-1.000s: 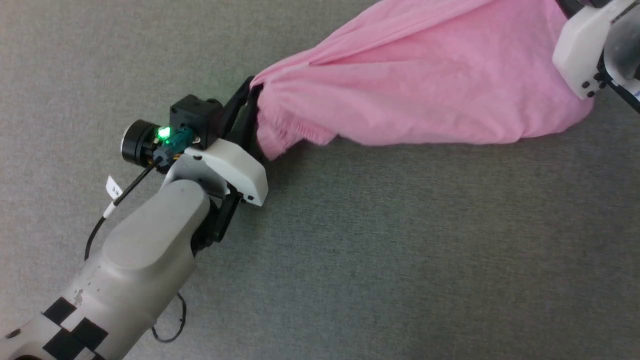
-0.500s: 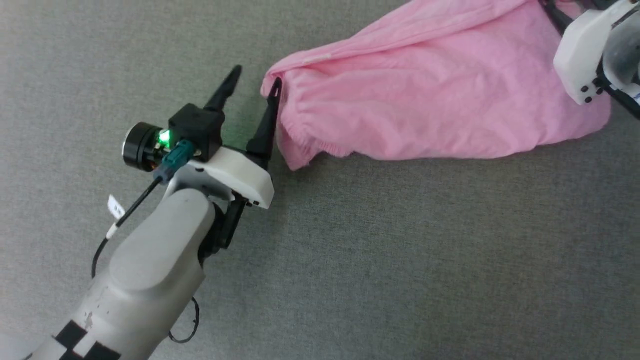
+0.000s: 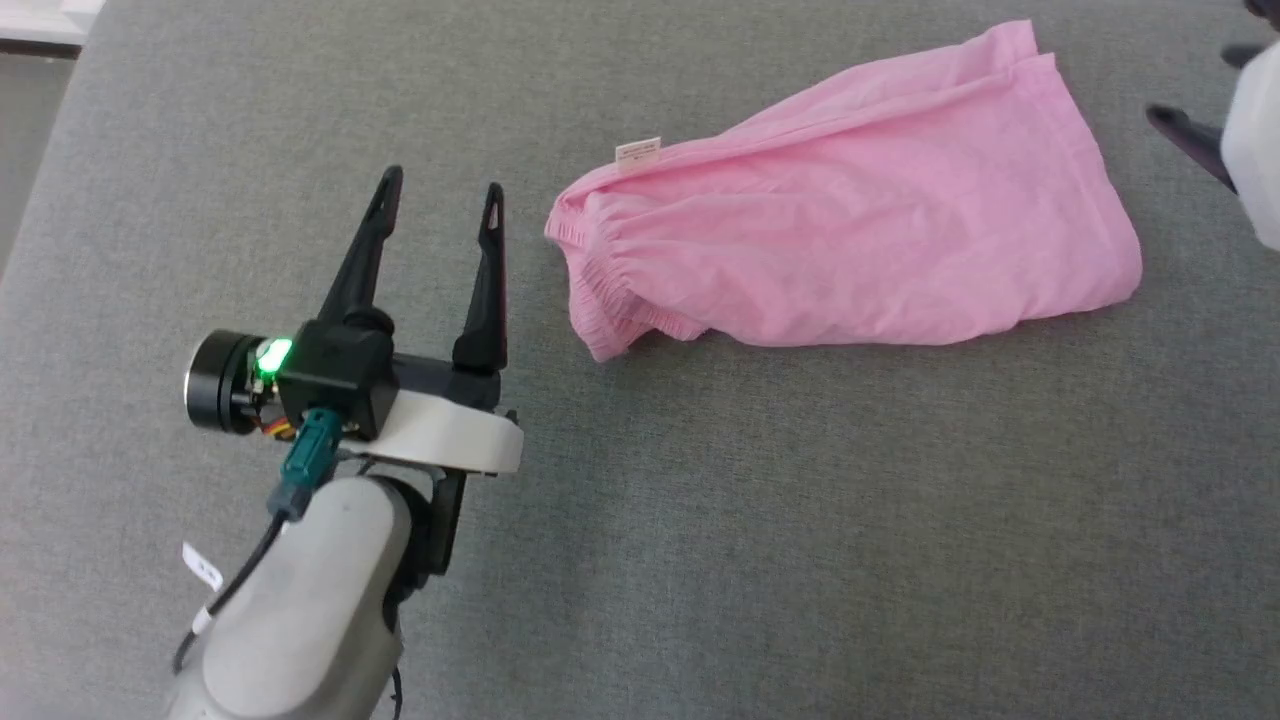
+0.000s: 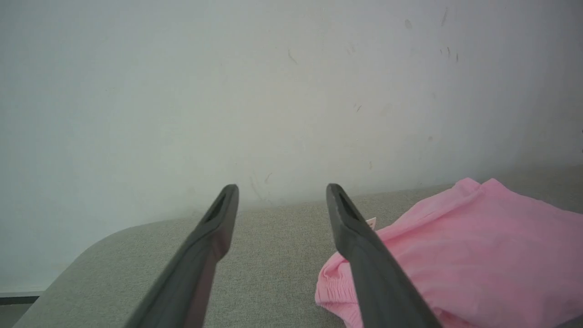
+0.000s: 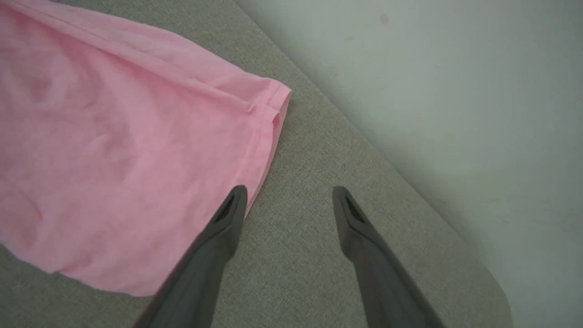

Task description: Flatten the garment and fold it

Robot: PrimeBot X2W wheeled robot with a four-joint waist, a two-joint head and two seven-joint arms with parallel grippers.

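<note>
Left gripper (image 3: 443,182), right gripper (image 5: 289,190) released garment (image 3: 850,240), backed off; jaws wide apart, empty.

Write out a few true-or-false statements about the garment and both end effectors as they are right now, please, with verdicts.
1. The left end effector is open and apart from the garment. True.
2. The garment hangs in the air between the two end effectors. False: it lies on the gray surface.
3. A small white label shows at the garment's gathered end. True.
4. The right end effector is shut on the garment's hem. False: it is open and grips nothing.
</note>
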